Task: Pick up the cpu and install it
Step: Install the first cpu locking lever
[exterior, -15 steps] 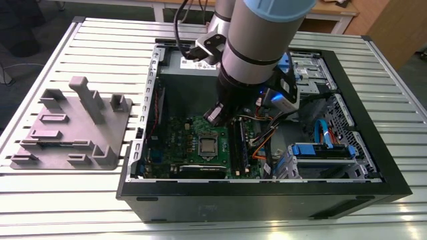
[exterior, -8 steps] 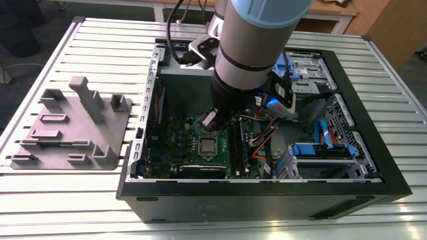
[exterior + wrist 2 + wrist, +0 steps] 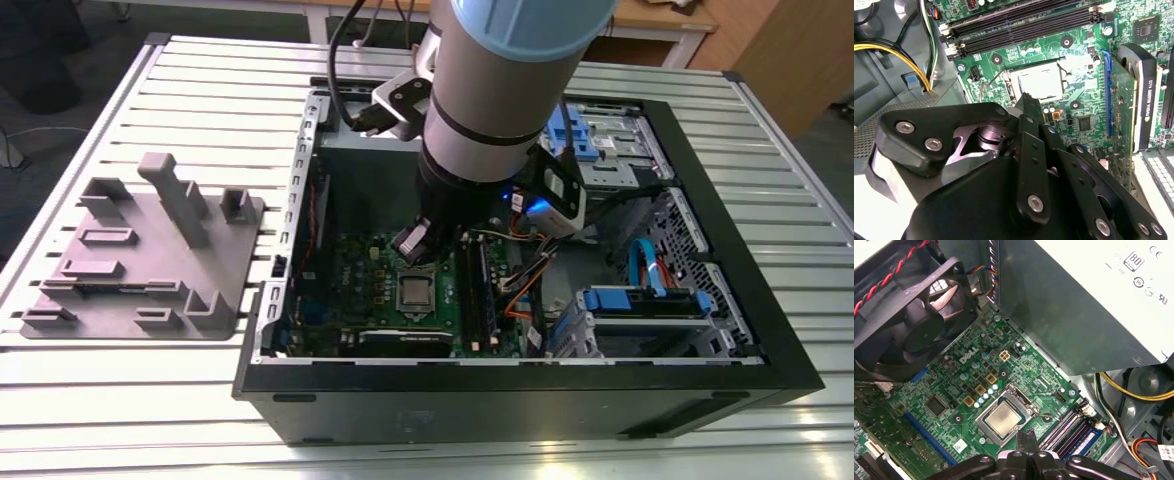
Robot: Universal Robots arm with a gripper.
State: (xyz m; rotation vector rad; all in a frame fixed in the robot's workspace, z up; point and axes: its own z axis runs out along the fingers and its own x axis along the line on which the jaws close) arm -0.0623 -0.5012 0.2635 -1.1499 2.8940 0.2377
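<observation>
One chip [image 3: 1004,418] sits in its socket; the gripper [image 3: 1027,437], pressed together just above, could scrape it if lowered

One high outside camera, two close cameras riding on the arm

The exterior view looks steeply down from above and off to one side onto the slatted desk [image 3: 160,400], taking in the whole open computer case [image 3: 534,400], with the arm [image 3: 501,100] reaching into it. Both wrist views sit close above the green motherboard [image 3: 954,385], looking down past the black hand [image 3: 1026,445] from opposite sides of it. All three views share the CPU socket [image 3: 1004,417] and the memory slots [image 3: 1019,22] beside it; the first wrist view also catches the case fan [image 3: 914,320].
</observation>
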